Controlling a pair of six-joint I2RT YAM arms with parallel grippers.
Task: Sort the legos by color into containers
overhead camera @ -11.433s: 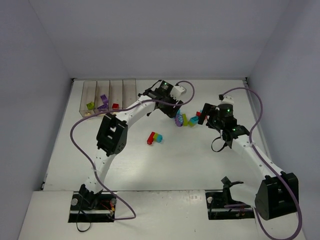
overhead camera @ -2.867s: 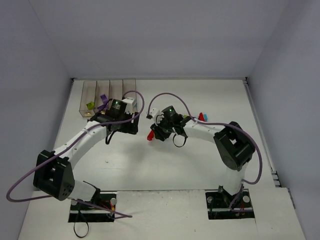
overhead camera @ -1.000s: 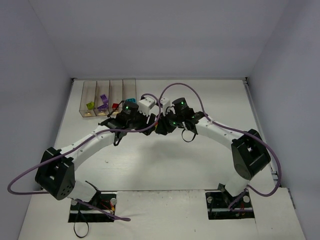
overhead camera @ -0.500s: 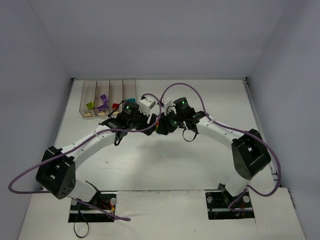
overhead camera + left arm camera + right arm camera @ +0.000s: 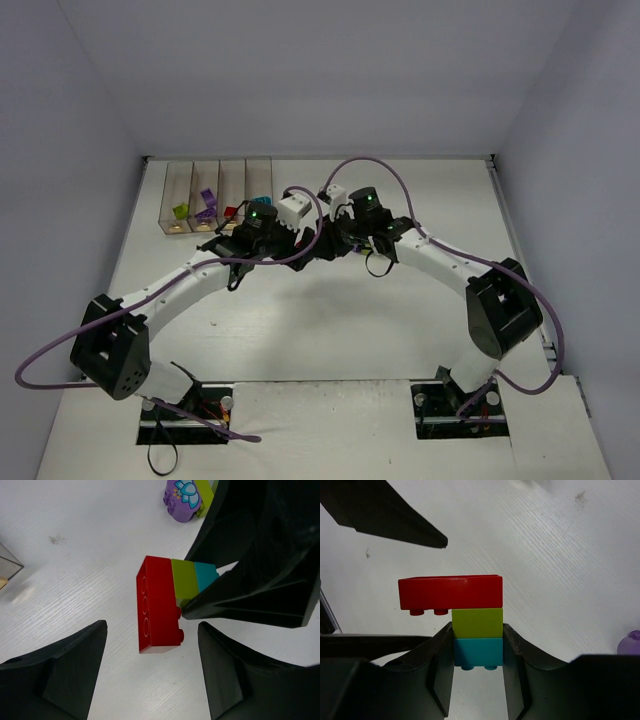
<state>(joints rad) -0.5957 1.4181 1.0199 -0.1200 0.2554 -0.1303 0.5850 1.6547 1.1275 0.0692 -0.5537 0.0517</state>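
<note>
A stack of three legos, red, lime green and teal, hangs well above the table. My right gripper is shut on its teal and green bricks, and the red brick sticks out in front. My left gripper stands open, its fingers on either side of the red brick's near end without touching it. The two grippers meet at mid-table, left gripper facing right gripper. The containers at the back left hold green, purple, red and teal legos.
A purple rounded brick with a flower print lies beyond the stack beside a green brick. A bin corner shows at the left edge. White walls enclose the table on three sides.
My right wrist has shifted well toward the left arm, with the stack now in its grip. The left arm has moved too.
</note>
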